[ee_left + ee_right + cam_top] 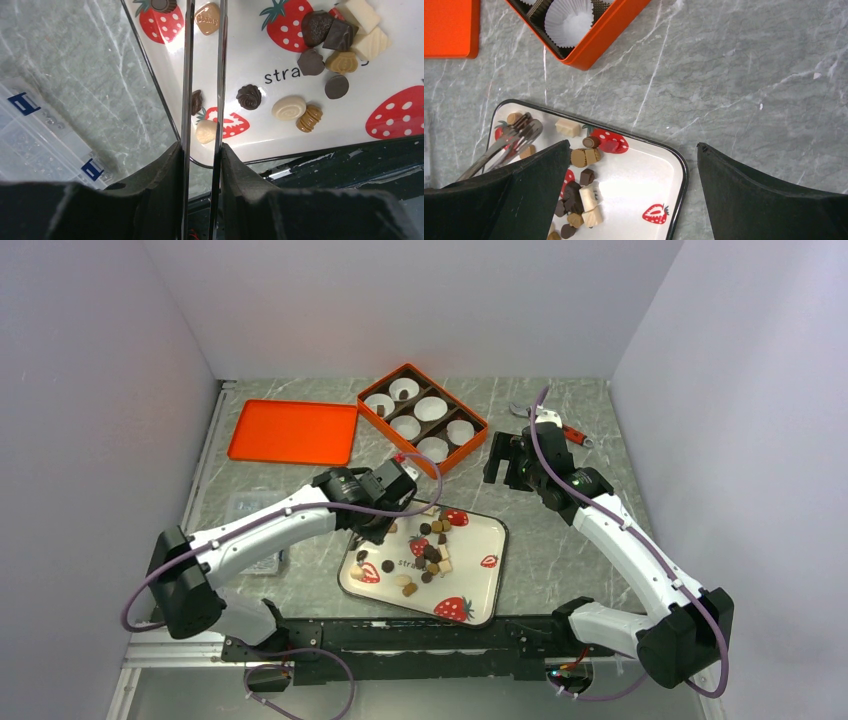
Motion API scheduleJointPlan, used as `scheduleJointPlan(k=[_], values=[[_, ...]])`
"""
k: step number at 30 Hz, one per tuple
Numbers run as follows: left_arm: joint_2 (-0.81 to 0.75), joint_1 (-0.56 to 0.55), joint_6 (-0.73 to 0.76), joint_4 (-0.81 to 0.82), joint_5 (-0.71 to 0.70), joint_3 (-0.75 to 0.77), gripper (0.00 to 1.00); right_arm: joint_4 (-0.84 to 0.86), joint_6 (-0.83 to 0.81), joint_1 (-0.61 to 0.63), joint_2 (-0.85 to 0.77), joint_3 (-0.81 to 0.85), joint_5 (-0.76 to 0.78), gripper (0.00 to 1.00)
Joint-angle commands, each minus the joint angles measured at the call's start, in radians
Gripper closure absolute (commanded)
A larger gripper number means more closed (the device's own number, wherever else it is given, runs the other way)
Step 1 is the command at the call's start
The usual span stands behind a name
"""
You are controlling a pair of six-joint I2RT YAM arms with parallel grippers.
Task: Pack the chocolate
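Observation:
Several small chocolates point(432, 550), dark, light brown and cream, lie on a white strawberry-print tray point(475, 545). My left gripper point(378, 518) is over the tray's far left corner and is shut on metal tongs point(187, 75). In the left wrist view point(202, 150) the blades run up past a light brown piece point(207, 18). In the right wrist view the tong tips point(526, 129) sit at that corner; I cannot tell if they hold a piece. My right gripper point(505, 462) is open and empty above bare table point(634, 145). The orange box point(422, 418) holds white paper cups; two far cups show a small dark piece.
An orange lid point(293, 431) lies left of the box. A clear plastic case point(250, 530) sits left of the tray and also shows in the left wrist view point(40, 135). A red-handled tool point(572, 432) lies at the back right. White walls close in the sides and back.

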Motion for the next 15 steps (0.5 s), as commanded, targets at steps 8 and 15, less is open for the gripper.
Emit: scheduleJointPlan(k=[8, 15], values=[[-0.106, 0.017, 0.024, -0.06, -0.082, 0.138, 0.68, 0.015, 0.0, -0.004, -0.004, 0.017, -0.008, 0.0], [-0.062, 0.088, 0.076, -0.01, -0.072, 0.224, 0.68, 0.01, 0.008, -0.004, -0.01, 0.023, -0.015, 0.0]])
